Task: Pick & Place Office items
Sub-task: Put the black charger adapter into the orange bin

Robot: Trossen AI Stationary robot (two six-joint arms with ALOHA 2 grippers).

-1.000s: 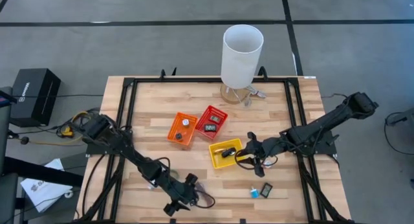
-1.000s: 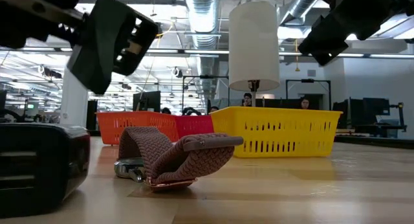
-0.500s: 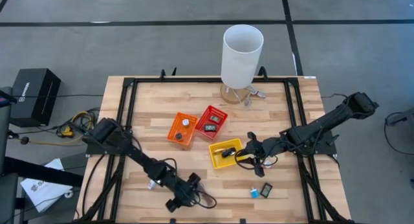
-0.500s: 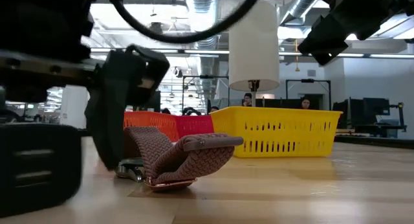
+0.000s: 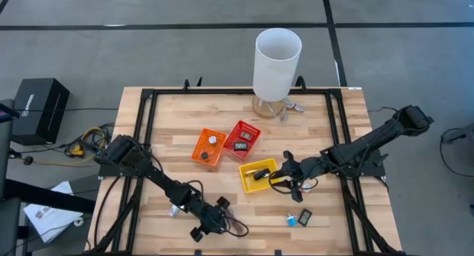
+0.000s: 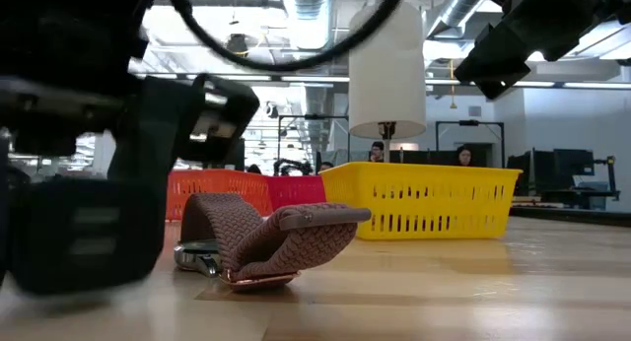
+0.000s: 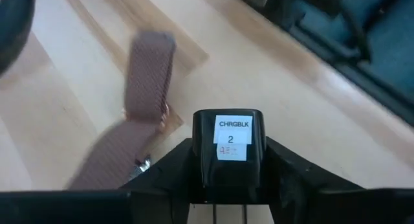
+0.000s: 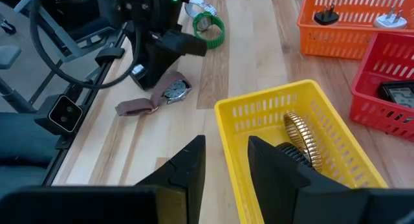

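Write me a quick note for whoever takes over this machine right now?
Left claw: gripping the black block, next to the brown strap.
Right claw: open, empty, beside the yellow basket.
Done: items already lie in the orange basket, the red basket and the yellow one.
Left: the strap, the green ring and several small items lie loose on the table.

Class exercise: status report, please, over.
Left gripper shut on black block. Right gripper open, beside yellow basket. Brown strap close alongside block.
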